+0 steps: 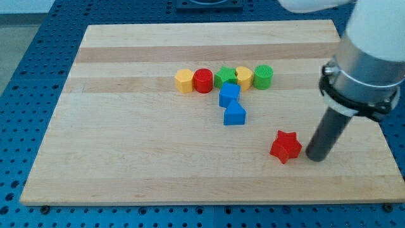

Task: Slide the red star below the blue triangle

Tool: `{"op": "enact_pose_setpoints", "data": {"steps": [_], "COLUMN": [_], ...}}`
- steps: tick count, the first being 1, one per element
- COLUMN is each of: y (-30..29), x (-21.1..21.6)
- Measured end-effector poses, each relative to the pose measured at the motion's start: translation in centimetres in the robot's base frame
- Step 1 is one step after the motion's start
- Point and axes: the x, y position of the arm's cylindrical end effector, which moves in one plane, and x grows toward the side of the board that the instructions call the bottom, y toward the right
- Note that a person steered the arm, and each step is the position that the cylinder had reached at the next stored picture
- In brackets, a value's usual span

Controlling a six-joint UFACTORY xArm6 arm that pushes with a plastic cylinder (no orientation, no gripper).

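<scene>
The red star [285,146] lies on the wooden board [126,152], toward the view's lower right. The blue triangle [234,114] sits up and to the left of it, with another blue block [229,94] touching it just above. My tip [314,157] rests on the board just to the right of the red star, a small gap from it, slightly lower than the star's middle. The rod rises up and to the right from there.
A row of blocks runs above the blue ones: a yellow hexagon [184,81], a red cylinder [203,80], a green star [225,77], a yellow block [244,76] and a green cylinder [262,76]. The board's right edge [380,136] lies well to the right of my tip.
</scene>
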Motion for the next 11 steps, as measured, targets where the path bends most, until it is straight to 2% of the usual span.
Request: {"op": "enact_pose_setpoints", "data": {"steps": [3,7,11], "y": [-7.0,-10.3,-10.4], "x": [0.0,-1.3,-1.9]}}
